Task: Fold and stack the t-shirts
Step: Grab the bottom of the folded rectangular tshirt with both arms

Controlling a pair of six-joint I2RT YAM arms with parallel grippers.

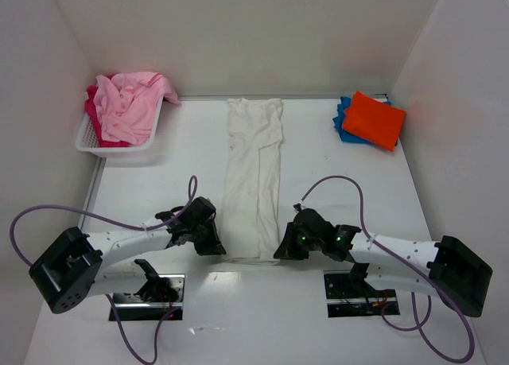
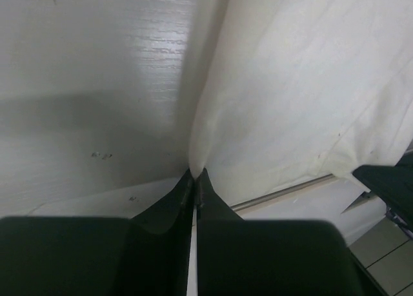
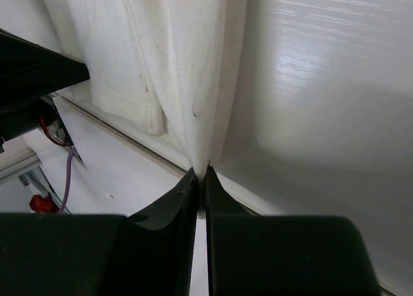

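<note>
A cream-white t-shirt (image 1: 253, 178) lies as a long narrow strip down the middle of the table, sleeves folded in. My left gripper (image 1: 213, 244) is shut on its near left corner, seen pinched in the left wrist view (image 2: 195, 173). My right gripper (image 1: 284, 250) is shut on its near right corner, seen pinched in the right wrist view (image 3: 201, 169). A light pink t-shirt (image 1: 131, 102) is heaped over a red-magenta t-shirt (image 1: 95, 114) in the basket. An orange t-shirt (image 1: 374, 119) lies folded on a blue t-shirt (image 1: 343, 118) at the far right.
A white slotted basket (image 1: 91, 145) stands at the far left. White walls close in the table on the left, back and right. The arm bases sit at the near edge.
</note>
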